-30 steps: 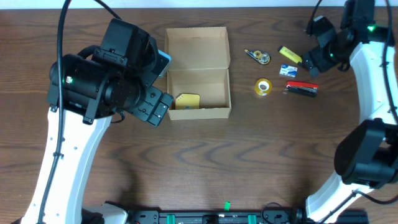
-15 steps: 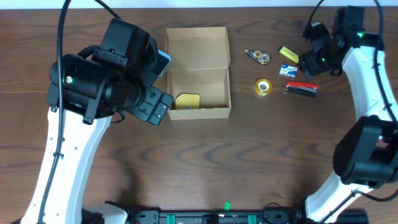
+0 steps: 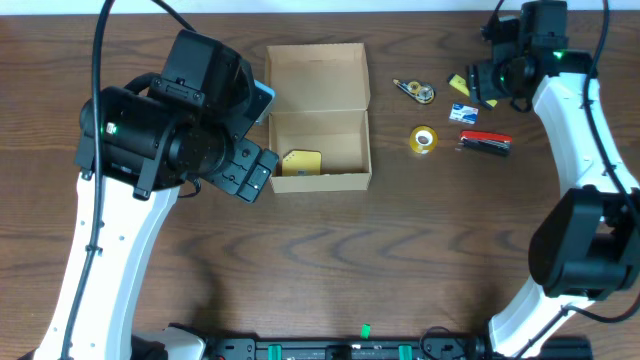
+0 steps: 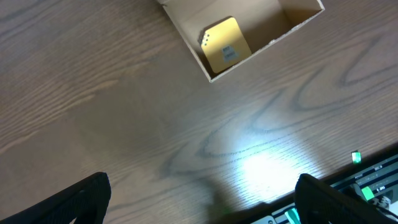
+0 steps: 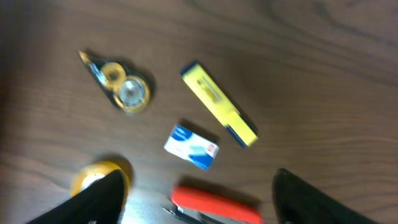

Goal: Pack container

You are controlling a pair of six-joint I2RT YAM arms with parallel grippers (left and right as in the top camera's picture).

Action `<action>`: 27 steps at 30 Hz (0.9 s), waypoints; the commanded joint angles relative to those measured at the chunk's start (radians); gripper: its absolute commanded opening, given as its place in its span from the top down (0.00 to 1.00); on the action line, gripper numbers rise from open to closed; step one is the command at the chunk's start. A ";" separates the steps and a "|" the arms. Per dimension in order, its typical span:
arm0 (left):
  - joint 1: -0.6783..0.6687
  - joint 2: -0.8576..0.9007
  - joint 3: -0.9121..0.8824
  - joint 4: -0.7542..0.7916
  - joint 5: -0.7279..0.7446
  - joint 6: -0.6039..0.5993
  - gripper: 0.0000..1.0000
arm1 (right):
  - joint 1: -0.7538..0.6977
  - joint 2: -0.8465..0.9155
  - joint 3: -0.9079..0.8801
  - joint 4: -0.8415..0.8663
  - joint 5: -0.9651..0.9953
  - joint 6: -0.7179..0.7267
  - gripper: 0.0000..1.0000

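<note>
No text legible (blue packet (image 5: 191,147) seemingly blurred).

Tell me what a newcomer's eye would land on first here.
The open cardboard box sits mid-table toward the back, a flat yellow item in its near-left corner. Bright stationery lies scattered to its right: a yellow highlighter, a red stapler and a tape roll.

The left arm (image 3: 105,240) and right arm (image 3: 577,130) are white links with black joints, small green lights and black cables. The left carries a bulky black housing; its fingers (image 4: 84,199) are black.
</note>
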 commanded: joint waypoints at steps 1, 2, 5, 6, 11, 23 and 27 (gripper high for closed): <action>0.001 -0.010 0.016 -0.005 0.000 0.007 0.05 | 0.016 0.011 0.000 0.010 -0.084 0.076 0.01; 0.001 -0.010 0.016 -0.005 0.000 0.007 0.05 | 0.017 0.011 0.000 0.010 -0.090 0.076 0.01; 0.001 -0.010 0.016 -0.005 0.000 0.007 0.05 | 0.017 0.011 0.000 0.000 -0.092 0.076 0.01; 0.001 -0.010 0.016 -0.005 0.000 0.007 0.05 | 0.017 0.011 0.000 -0.005 -0.094 0.077 0.01; 0.001 -0.010 0.016 -0.005 0.000 0.007 0.05 | 0.017 0.011 0.000 -0.011 -0.135 0.082 0.01; 0.001 -0.010 0.016 -0.005 0.000 0.007 0.05 | 0.013 0.011 0.000 -0.369 0.188 1.023 0.01; 0.001 -0.010 0.016 -0.005 0.000 0.007 0.05 | 0.026 0.011 -0.006 -0.418 0.232 1.207 0.01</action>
